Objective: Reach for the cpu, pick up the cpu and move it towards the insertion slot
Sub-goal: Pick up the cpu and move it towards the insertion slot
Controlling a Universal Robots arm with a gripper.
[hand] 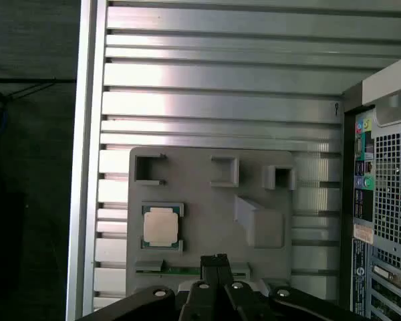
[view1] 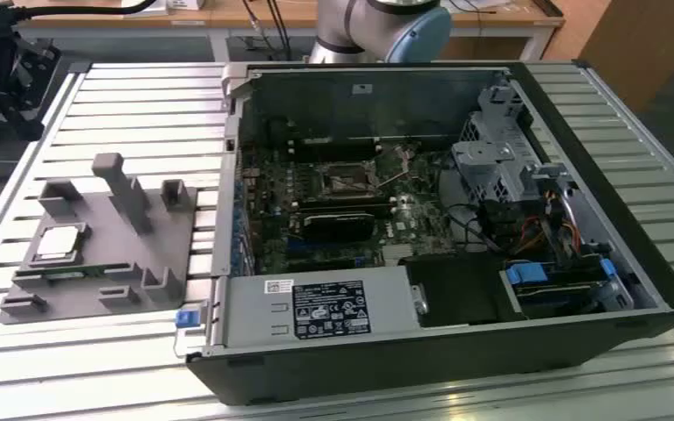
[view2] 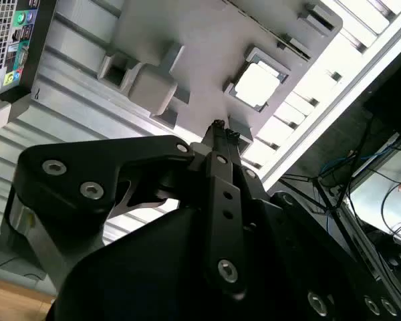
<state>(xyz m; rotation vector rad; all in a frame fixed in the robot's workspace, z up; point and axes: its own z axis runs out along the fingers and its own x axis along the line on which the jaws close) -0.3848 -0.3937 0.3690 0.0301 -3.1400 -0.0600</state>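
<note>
While the cpu (hand: 162, 225) sits in its gray holder (hand: 207, 204), we hover the gripper (hand: 216, 259) nearby (jaws clenched, empty); pickup not yet done.

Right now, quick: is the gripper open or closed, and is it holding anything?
Gripper: closed, fingertips together, holding nothing. The cpu sits in the gray fixture, apart from the gripper.

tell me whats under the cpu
The cpu lies in a shallow framed pocket of the grey holder plate, which rests on the slatted metal table. The pocket's floor directly beneath the chip is covered by it, so whether anything sits there cannot be seen.
</note>
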